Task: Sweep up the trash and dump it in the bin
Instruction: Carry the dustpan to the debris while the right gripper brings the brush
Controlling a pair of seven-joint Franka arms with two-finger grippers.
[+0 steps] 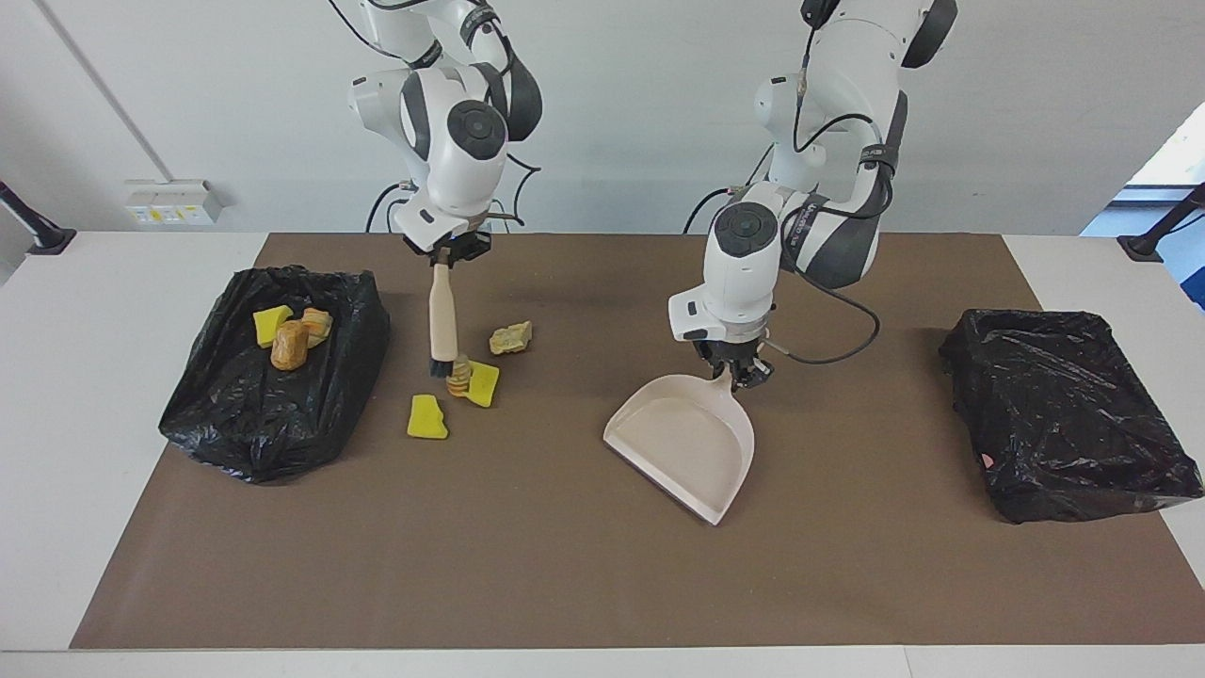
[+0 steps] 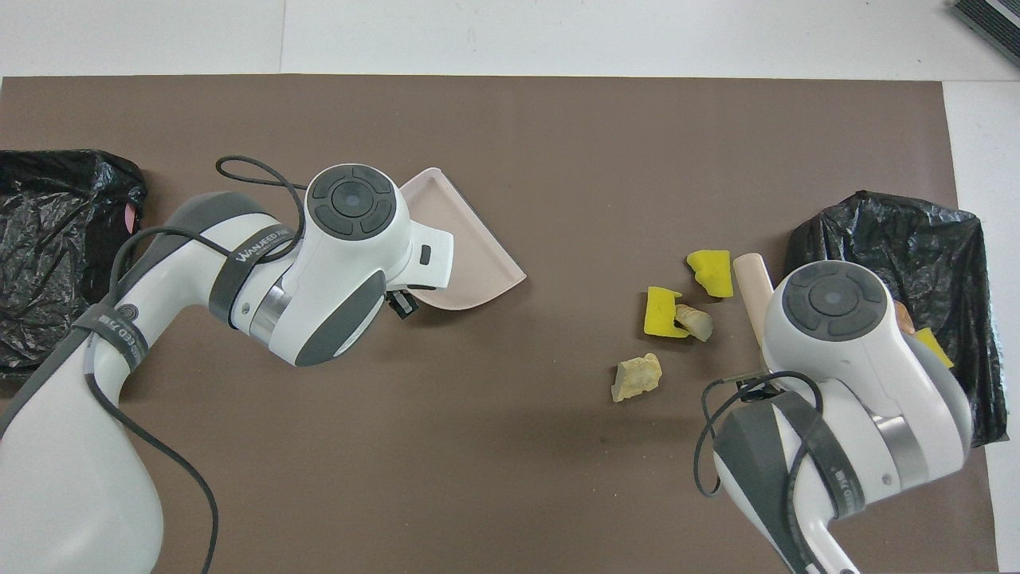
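My right gripper point(image 1: 449, 256) is shut on the top of a beige brush point(image 1: 441, 315) that hangs upright. Its dark bristles are down beside a striped tan lump point(image 1: 457, 374) leaning on a yellow sponge point(image 1: 484, 384). Another yellow sponge point(image 1: 426, 417) and a tan lump point(image 1: 511, 337) lie loose nearby on the mat. Three more scraps point(image 1: 289, 345) sit in the black-bagged bin point(image 1: 273, 414) at the right arm's end. My left gripper point(image 1: 736, 374) is shut on the handle of the beige dustpan point(image 1: 687, 443), mid-table. Overhead, the dustpan point(image 2: 470, 255) and brush handle point(image 2: 749, 275) show past the wrists.
A second black-bagged bin point(image 1: 1064, 414) stands at the left arm's end of the table. A brown mat point(image 1: 565, 584) covers most of the white table. The right arm's wrist covers part of the trash bin point(image 2: 876, 227) in the overhead view.
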